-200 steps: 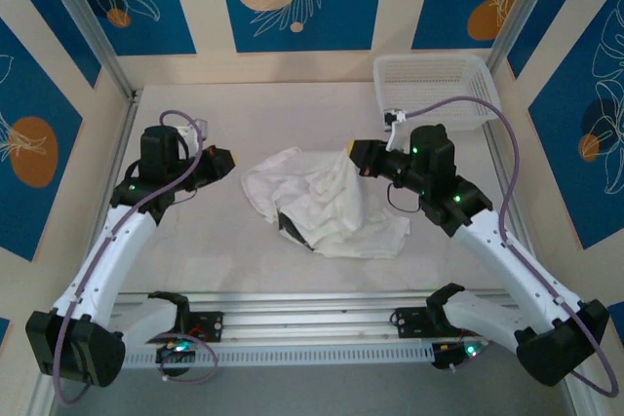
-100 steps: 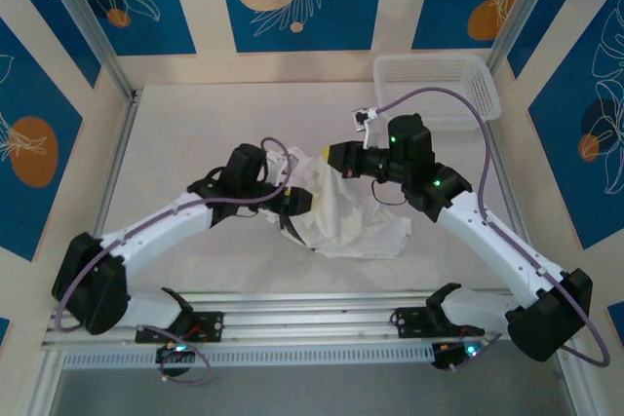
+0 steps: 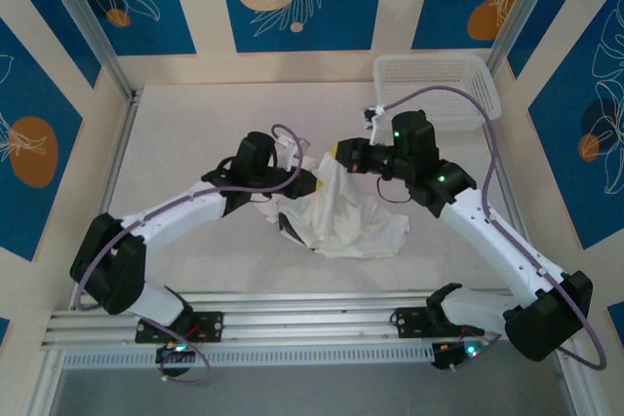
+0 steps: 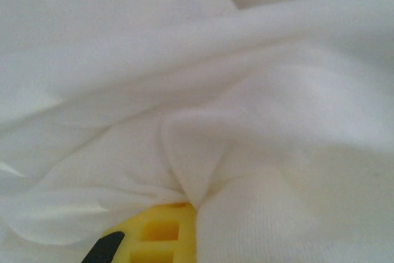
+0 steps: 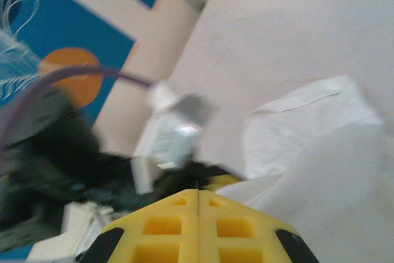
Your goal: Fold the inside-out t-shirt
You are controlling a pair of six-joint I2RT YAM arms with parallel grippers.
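The white t-shirt (image 3: 346, 216) lies crumpled at the table's middle. My left gripper (image 3: 310, 182) is buried in its upper folds. In the left wrist view, cloth (image 4: 258, 109) covers nearly everything. One yellow finger (image 4: 154, 235) shows at the bottom, and a fold gathers to a point at its tip; the other finger is hidden under cloth. My right gripper (image 3: 341, 155) holds up the shirt's top edge, close to the left one. Its yellow fingertips (image 5: 178, 217) are pressed together with a thin fold of cloth between them, and the shirt (image 5: 320, 152) lies just to their right.
A white mesh basket (image 3: 434, 85) stands at the back right, behind the right arm. Metal frame posts and patterned walls close in the table on three sides. The left arm (image 5: 68, 152) shows blurred just ahead of the right fingers.
The left arm swung in from the far left and reached into the shirt's upper left folds, bunching them. The right gripper shifted left toward the same spot.
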